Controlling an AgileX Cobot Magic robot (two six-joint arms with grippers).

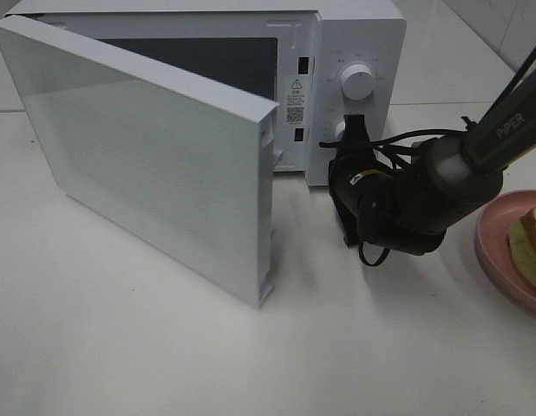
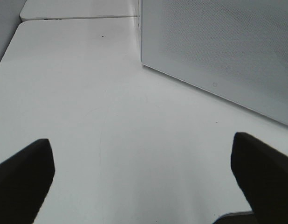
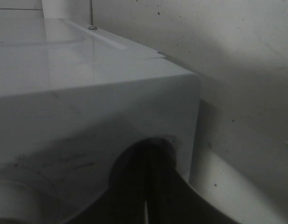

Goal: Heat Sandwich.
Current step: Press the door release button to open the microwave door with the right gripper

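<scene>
The sandwich (image 1: 530, 236) lies flat on a pink plate (image 1: 498, 247) at the right edge of the surface (image 1: 120, 347), well apart from the microwave (image 1: 372, 35) at the far edge. The picture's border cuts off most of the sandwich. The part that shows has a tan crust edge running from the far side toward the near side, with white bread facing up. Its long axis cannot be told.

The right arm (image 1: 511, 121) slants down from the upper right and bends at the wrist. Its pincer (image 1: 352, 130) points at the lower knob on the microwave's control panel, below the upper knob (image 1: 357, 82). The jaws are closed together and hold nothing. In the wrist view the pincer (image 3: 148, 186) sits close against the white panel, and whether it touches cannot be told.

The microwave door (image 1: 155, 156) stands swung open toward the near left. The left pincer (image 2: 141, 142) hangs over bare surface just beside the door's outer face, spread wide and empty.
</scene>
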